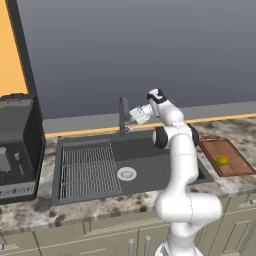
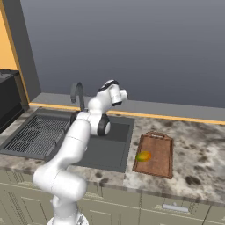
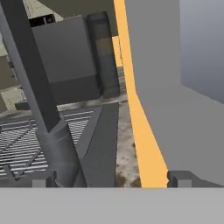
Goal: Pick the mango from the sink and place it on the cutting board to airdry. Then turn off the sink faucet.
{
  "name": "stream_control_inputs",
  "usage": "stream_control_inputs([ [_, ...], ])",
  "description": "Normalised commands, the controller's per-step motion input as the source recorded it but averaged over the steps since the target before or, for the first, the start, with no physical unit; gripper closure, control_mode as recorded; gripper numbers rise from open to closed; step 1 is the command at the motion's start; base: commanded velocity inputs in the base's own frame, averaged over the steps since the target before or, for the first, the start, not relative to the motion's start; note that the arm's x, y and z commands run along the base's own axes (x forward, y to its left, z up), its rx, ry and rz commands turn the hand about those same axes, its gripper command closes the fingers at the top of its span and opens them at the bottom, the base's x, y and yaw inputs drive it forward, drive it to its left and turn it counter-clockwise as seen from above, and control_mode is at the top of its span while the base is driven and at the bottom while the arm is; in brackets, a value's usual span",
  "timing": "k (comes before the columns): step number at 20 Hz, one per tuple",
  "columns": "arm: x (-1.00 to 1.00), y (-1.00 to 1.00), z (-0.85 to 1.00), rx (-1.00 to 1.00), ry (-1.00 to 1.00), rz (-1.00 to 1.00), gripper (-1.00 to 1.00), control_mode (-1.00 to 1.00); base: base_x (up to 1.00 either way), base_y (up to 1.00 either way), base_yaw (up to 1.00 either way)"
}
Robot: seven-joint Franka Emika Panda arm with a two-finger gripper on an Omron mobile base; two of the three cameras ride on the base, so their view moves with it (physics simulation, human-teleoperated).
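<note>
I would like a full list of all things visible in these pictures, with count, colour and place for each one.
mango: one, yellow-orange with green, lying on the cutting board.
cutting board: one, reddish-brown wood, on the counter right of the sink.
sink: one, dark grey basin, set in the counter, with a ribbed rack on its left side.
drain: one, silver, round, in the sink floor.
sink faucet: one, dark grey, upright behind the sink.
counter: one, speckled stone, around the sink.
black appliance: one, on the counter left of the sink.
pincer: one, white with dark fingertips, right beside the faucet; open.
</note>
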Motion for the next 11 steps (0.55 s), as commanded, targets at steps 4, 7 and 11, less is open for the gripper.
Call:
stream_control_inputs([
  [4,0.19,0.99,0.19,-0.06,-0.03,0.0,-1.0,-1.0,0.0,0.0,0.0],
  [7,0.21,0.99,0.16,-0.07,-0.02,0.0,-1.0,-1.0,0.0,0.0,0.0],
  [11,0.17,0.97,0.08,-0.09,-0.02,0.0,-1.0,-1.0,0.0,0.0,0.0],
])
